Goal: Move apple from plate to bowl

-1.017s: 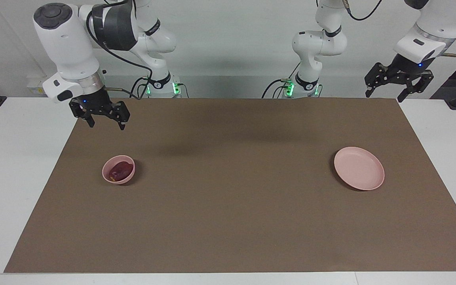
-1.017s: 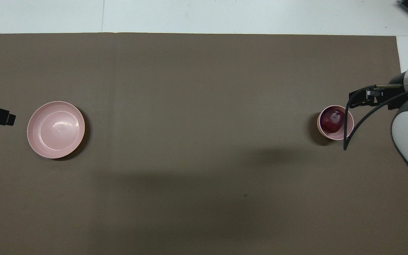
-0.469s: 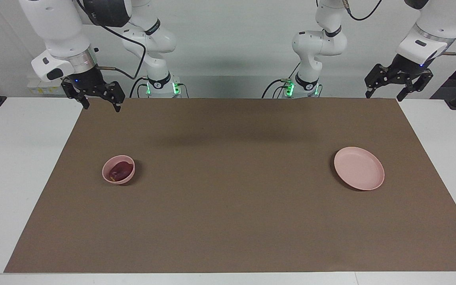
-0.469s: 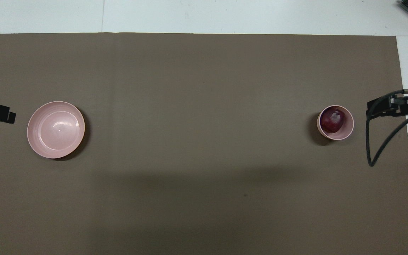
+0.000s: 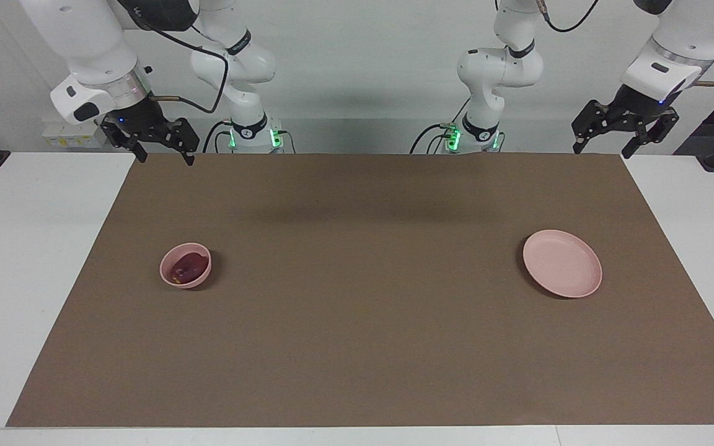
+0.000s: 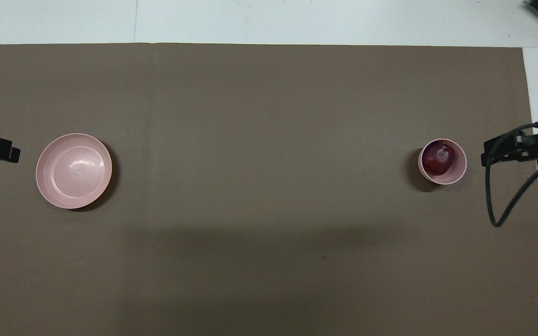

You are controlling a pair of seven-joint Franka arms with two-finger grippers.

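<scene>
The dark red apple (image 5: 186, 266) (image 6: 438, 158) lies inside the small deep pink bowl (image 5: 174, 279) (image 6: 458, 175) toward the right arm's end of the table. The wide flat pink plate (image 5: 562, 262) (image 6: 73, 170) sits bare toward the left arm's end. My right gripper (image 5: 167, 159) (image 6: 488, 156) is open and empty, raised in the air over the mat's edge at the robots' end. My left gripper (image 5: 602, 150) (image 6: 12, 155) is open and empty, raised over the mat's corner at its own end, where the arm waits.
A brown mat (image 5: 363, 310) covers most of the white table (image 5: 28, 248). A black cable (image 6: 507, 205) hangs from the right arm beside the bowl. The two arm bases (image 5: 357, 139) stand at the robots' end.
My right gripper has risen and drawn back from above the bowl toward the robots' end of the mat. The apple, bowl, plate and left gripper have not moved.
</scene>
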